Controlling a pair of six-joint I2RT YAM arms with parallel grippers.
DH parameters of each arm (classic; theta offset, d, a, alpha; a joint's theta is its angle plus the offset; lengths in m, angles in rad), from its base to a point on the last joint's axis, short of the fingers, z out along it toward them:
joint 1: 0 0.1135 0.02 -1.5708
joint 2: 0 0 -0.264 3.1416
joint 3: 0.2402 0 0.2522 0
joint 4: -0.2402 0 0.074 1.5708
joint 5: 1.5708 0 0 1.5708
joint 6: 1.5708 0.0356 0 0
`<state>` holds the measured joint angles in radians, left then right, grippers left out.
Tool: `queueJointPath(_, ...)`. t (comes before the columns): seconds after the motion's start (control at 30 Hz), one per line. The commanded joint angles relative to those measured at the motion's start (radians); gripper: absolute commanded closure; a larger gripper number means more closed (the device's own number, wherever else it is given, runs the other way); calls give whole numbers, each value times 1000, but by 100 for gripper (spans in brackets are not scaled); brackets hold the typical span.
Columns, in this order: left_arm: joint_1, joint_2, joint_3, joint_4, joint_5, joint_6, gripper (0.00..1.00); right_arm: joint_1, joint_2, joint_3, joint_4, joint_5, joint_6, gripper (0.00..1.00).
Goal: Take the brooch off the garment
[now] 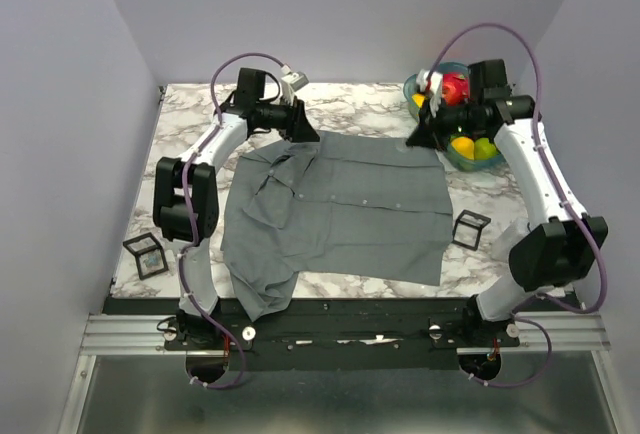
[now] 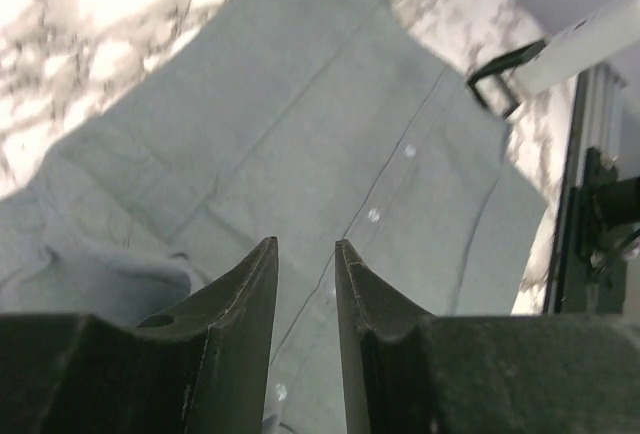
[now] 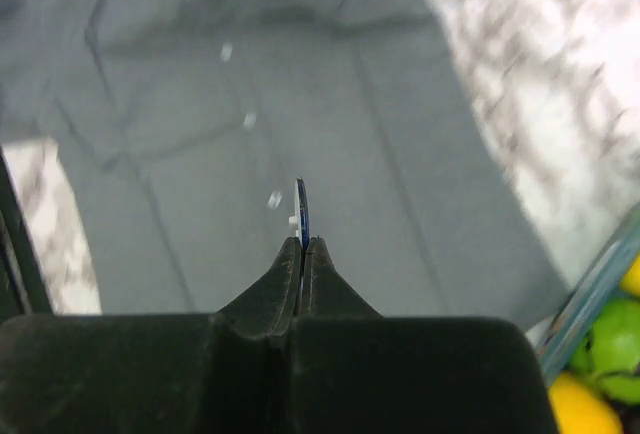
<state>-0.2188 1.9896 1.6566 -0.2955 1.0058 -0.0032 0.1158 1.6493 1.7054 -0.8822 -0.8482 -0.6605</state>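
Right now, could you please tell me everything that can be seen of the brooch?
The brooch shows clearly only in the right wrist view, edge-on: a thin, dark blue disc that looks hard, with a small white piece at its left side. It stands upright, pinched between the closed fingertips of the right gripper, and sticks out past them. The grey shirt lies blurred behind it; the brooch does not touch the cloth. Its face is hidden.

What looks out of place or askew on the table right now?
The grey shirt lies rumpled at its collar end, one sleeve drooping over the near edge of the table. The brooch sits edge-on in the right fingers. Nothing looks spilled or damaged.
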Motion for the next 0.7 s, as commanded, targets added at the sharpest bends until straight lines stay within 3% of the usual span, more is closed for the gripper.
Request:
queueJointPath(0.0, -10, 93, 34, -247, -88, 207, 63, 7, -112, -205, -379, 196, -355, 100)
queueJointPath(0.3, 10, 293, 178, -470, -280, 287, 62, -13, -338, -585, -333, 538, -426, 100)
queueJointPath(0.43, 55, 333, 236, -472, -294, 304, 62, -15, -433, -758, -180, 716, -422, 100)
queueJointPath(0.67, 125, 408, 367, -472, -409, 330, 61, -13, -496, -871, -63, 844, -452, 100)
